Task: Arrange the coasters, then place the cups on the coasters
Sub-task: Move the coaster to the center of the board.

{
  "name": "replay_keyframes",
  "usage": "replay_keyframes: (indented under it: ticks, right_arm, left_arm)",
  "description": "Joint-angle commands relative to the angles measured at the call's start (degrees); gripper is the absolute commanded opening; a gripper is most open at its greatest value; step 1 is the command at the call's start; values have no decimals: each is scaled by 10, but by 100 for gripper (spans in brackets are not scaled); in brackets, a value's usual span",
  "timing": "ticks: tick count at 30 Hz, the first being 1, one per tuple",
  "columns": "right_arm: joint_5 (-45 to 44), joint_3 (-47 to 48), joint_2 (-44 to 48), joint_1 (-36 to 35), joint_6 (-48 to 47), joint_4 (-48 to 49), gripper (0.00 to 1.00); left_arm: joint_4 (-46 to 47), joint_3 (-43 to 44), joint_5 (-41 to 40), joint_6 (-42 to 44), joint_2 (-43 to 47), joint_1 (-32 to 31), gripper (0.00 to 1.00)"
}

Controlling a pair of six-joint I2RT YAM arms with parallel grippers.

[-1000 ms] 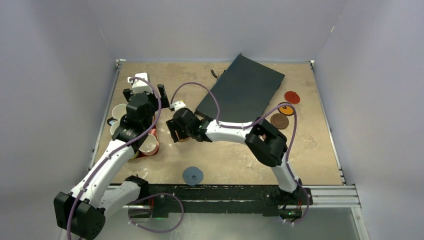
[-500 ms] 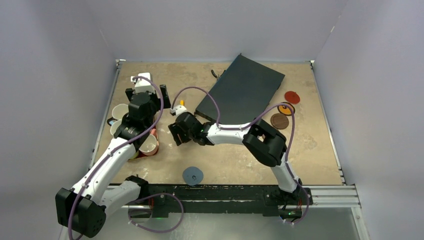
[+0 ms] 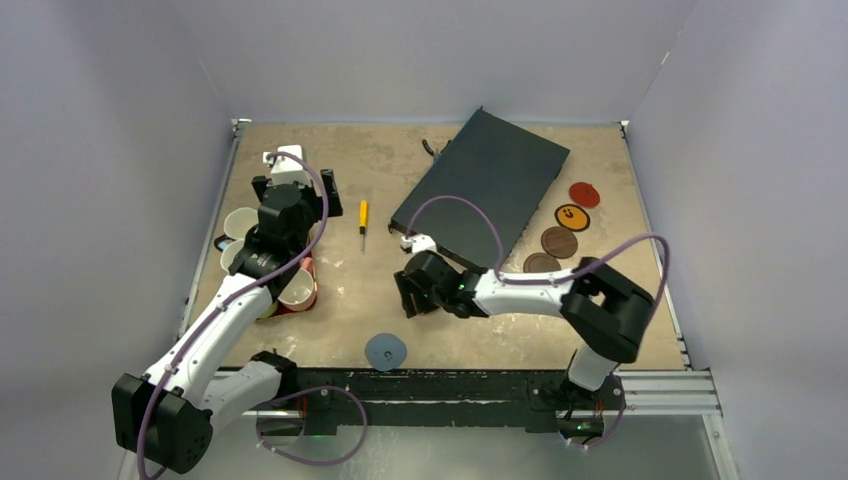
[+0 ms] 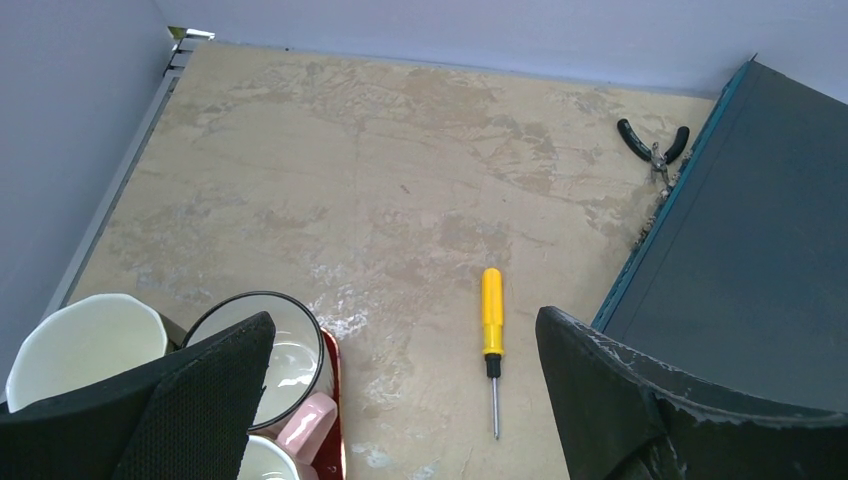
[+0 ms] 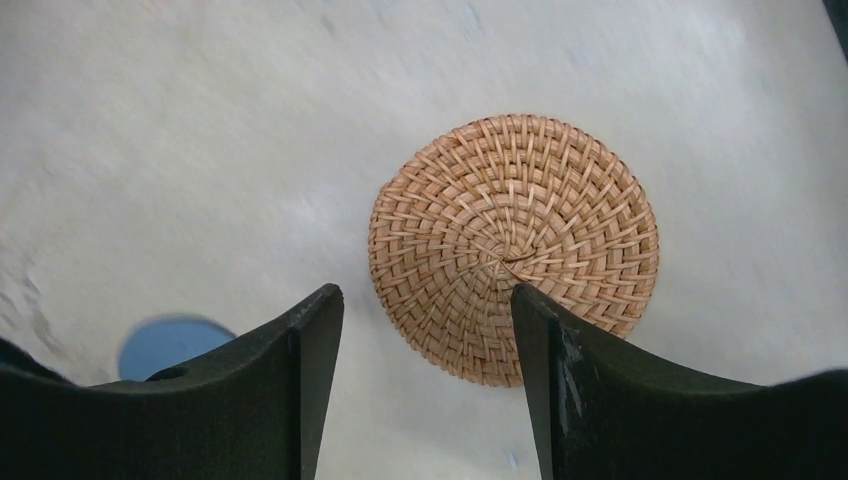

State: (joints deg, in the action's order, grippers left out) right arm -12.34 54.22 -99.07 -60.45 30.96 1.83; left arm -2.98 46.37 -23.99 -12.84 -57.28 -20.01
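Note:
My right gripper (image 5: 425, 292) is open low over the table, and its right fingertip (image 5: 535, 310) overlaps the near edge of the tan woven coaster (image 5: 513, 230). In the top view this gripper (image 3: 412, 297) covers that coaster. A blue-grey coaster (image 3: 385, 351) lies near the front edge. Red (image 3: 584, 194), orange (image 3: 571, 216) and two dark brown coasters (image 3: 559, 241) (image 3: 541, 263) lie at the right. My left gripper (image 4: 405, 320) is open above the cups: a pink cup (image 4: 275, 350) and a cream-lined cup (image 4: 80, 345) stand close together at the left edge.
A yellow screwdriver (image 3: 363, 217) lies between the arms. A large dark board (image 3: 480, 190) sits at the back, with black pliers (image 3: 429, 148) by its far corner. A dark red tray (image 4: 332, 400) lies under the pink cup.
My right gripper has swept right and toward the front edge, staying over the tan coaster and uncovering the screwdriver. The left arm has barely moved.

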Motion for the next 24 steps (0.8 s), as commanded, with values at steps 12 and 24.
replay_keyframes:
  ticks: [12,24]
  right_arm:
    - [-81,-124,201,-1,208,-352,75]
    - [-102,-42,212,-7,176,-348,91]
  left_arm:
    - [22,4,11,-1,-2,-3,98]
    - [21,5,13,-3,3,-3,98]
